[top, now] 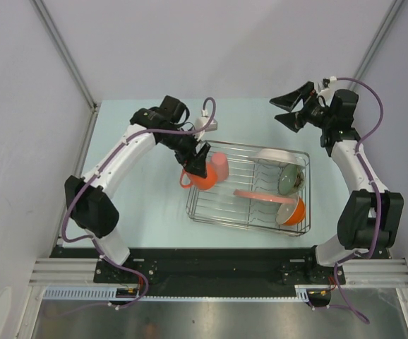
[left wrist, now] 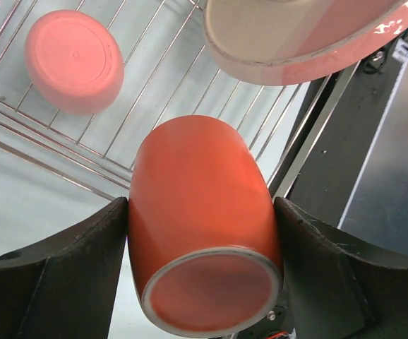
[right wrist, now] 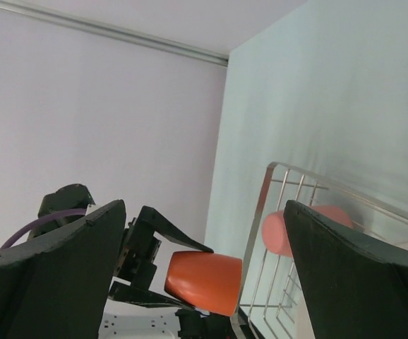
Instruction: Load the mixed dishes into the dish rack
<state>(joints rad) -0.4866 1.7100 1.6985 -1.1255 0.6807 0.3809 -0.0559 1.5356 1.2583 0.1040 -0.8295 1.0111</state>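
— Closest to the left wrist camera is the orange handled ceramic mug (left wrist: 204, 226), is that right?

— Yes. The left gripper (left wrist: 200, 205) clamps it, one black finger (left wrist: 63, 268) pressed to each side of the body. It is tipped over, and a pale-ringed end faces the lens.

— Where is it relative to the silver wire dish rack (top: 211, 212)?

— At the rack's left side, over the rim. Whether it touches the wires, I cannot tell.

— What sits inside already?

— A pink plastic tumbler (left wrist: 73, 60) is in the far left corner, just beside the mug, its flat base turned towards the wrist camera. The large pink-and-cream plate (top: 264, 195) stands on edge across the middle of the rack. The white plate (top: 273, 155) is at the far side, the sage-green bowl (top: 289, 178) stands on edge next to it, and the orange white-lined bowl (top: 292, 210) stands on edge in the near right corner.

— And the right gripper (top: 278, 111)?

— Jaws spread wide, holding nothing. It hangs beyond the rack's far right corner, above the pale blue-green table (top: 140, 205), well apart from every dish.
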